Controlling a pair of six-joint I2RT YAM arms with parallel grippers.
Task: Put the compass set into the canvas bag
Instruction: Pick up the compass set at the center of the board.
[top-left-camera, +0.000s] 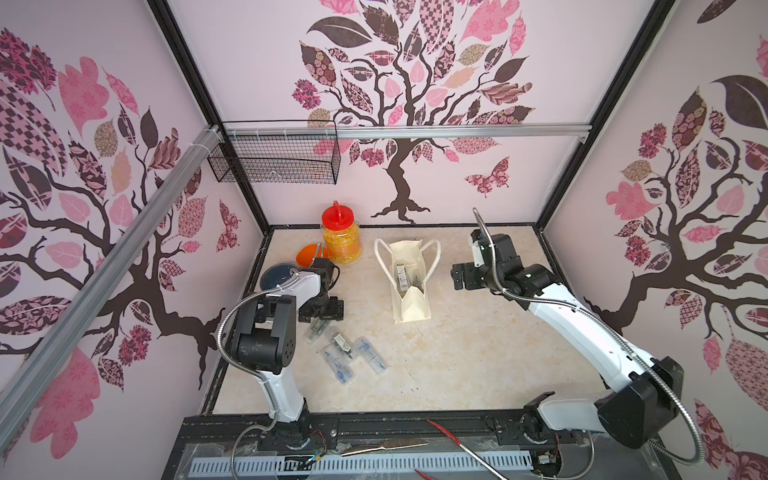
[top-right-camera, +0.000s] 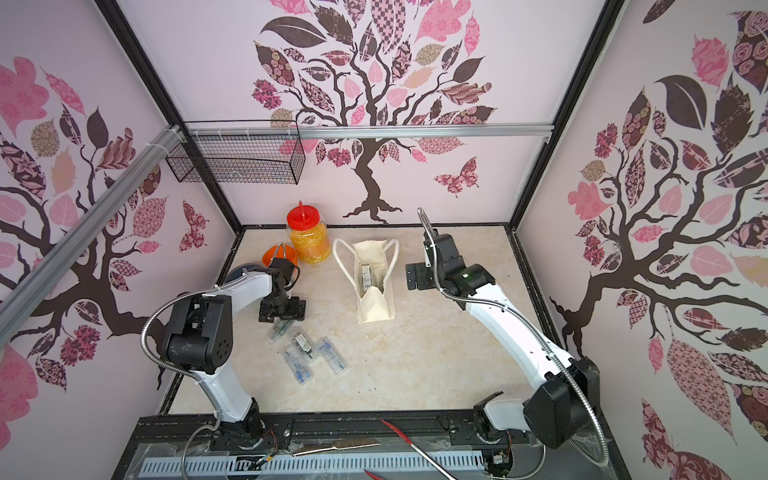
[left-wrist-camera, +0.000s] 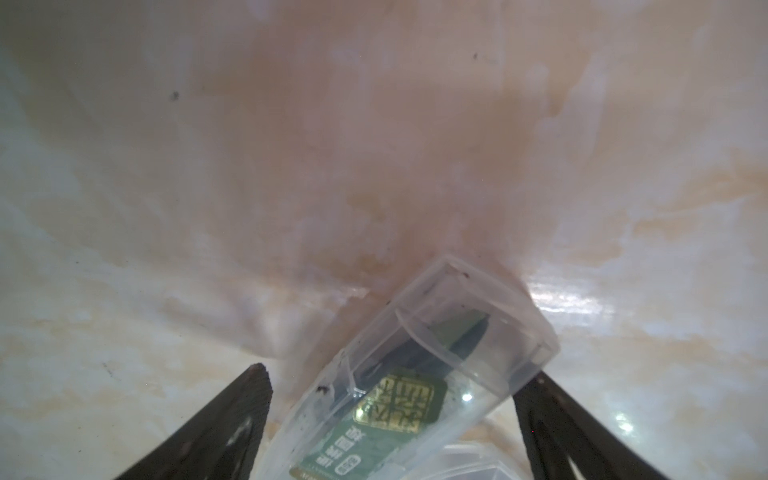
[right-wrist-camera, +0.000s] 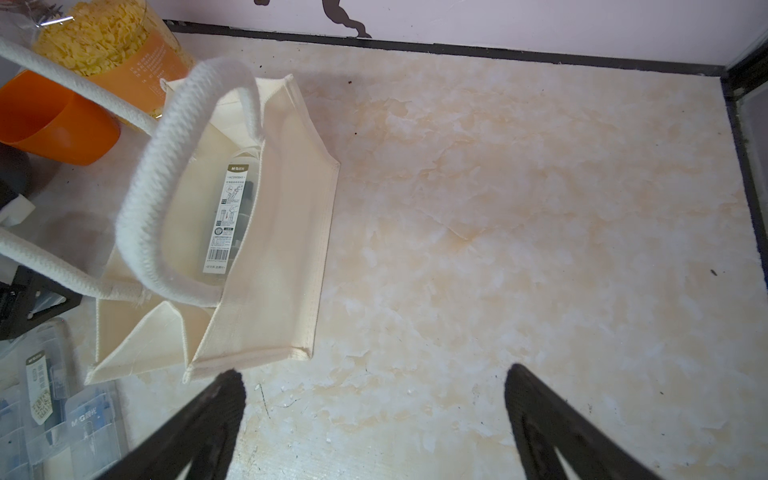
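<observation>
Unclenched, the left hand (left-wrist-camera: 399, 374) straddles a boxed compass set (left-wrist-camera: 436, 332) on the counter (top-left-camera: 478, 353), near left — poised to grasp. The canvas bag (top-left-camera: 409, 282) stands open mid-counter — right hand (right-wrist-camera: 374, 372) released beside it.

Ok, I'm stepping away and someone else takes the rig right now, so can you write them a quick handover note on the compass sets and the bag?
Left gripper: open, low over the table, jaws either side of a clear compass set case, not closed on it.
Right gripper: open, empty, beside the canvas bag.
Done: the bag stands upright with its mouth open, one compass set inside.
Remaining: the straddled case plus three more cases lying close by. Probably grasp, lift and drop each into the bag.
</observation>
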